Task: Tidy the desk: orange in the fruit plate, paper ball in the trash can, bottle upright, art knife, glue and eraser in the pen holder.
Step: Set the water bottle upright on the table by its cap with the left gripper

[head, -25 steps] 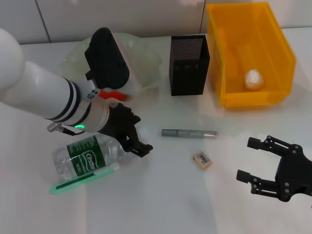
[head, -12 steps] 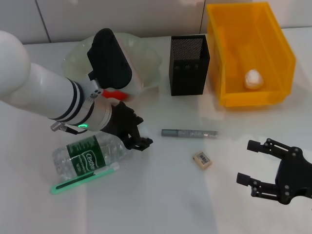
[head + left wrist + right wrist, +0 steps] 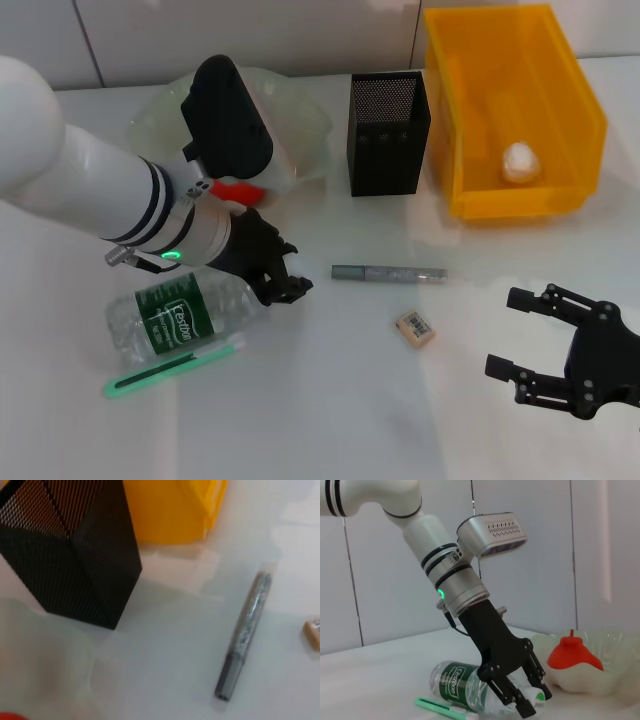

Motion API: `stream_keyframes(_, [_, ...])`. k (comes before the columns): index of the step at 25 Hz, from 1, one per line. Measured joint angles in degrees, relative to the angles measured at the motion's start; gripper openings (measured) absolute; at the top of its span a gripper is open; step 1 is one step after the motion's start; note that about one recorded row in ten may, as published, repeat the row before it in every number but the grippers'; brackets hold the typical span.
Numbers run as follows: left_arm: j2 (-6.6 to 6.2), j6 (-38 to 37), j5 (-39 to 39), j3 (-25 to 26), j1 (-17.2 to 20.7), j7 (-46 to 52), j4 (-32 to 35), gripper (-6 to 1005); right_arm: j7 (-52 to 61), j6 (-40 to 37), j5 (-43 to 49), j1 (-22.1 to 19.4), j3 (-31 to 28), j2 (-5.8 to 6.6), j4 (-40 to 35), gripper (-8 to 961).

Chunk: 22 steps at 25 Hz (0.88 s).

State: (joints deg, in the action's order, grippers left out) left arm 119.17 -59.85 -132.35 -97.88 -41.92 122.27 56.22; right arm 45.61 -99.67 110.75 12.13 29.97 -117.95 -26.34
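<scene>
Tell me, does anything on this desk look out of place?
The bottle lies on its side, the left gripper closed on its cap end. The eraser and a grey pen-like tool lie loose outside the pen holder.

Bottle (image 3: 170, 318): clear ribbed plastic, glossy label. Pen holder (image 3: 388, 133): black metal mesh, matt. Trash can (image 3: 512, 110): smooth yellow plastic. Table (image 3: 330, 400): glossy white.

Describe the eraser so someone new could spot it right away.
Start at the big yellow trash can, then come toward the robot past the grey pen-like stick lying on the table. Just beyond is the eraser: a tiny beige block, the only thing bearing a barcode sticker.
</scene>
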Motion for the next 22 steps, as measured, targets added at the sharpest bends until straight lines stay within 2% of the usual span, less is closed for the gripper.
stream_keyframes(8, [-0.09,-3.1,0.3,0.4,1.7,-0.1,6.8,430,0.0,0.0,0.0,0.0,0.0,0.0,0.0,817])
stream_keyframes(12, [-0.38,-5.8,0.1,2.7,3.7,-0.1,11.9,433,0.0,-0.1,0.0,0.0,-0.2,0.0,0.0,817])
stream_keyframes(15, [-0.5,-9.6,0.4,7.3,7.0,-1.2,18.5,435,0.0,-0.3,0.0,0.0,-0.2,0.01,0.0,817])
stream_keyframes(19, [-0.5,-10.2,0.5,8.3,7.9,-1.7,19.8,438,0.0,-0.3,0.0,0.4,-0.2,0.0,0.0,816])
stream_keyframes(20, [-0.49,-11.4,2.3,10.8,10.0,-3.1,22.0,439,0.0,-0.3,0.0,0.6,-0.2,0.01,0.0,816])
stream_keyframes(22, [-0.57,-13.2,6.8,14.4,11.8,-6.3,22.8,441,0.0,-0.3,0.0,0.9,-0.2,0.06,0.0,816])
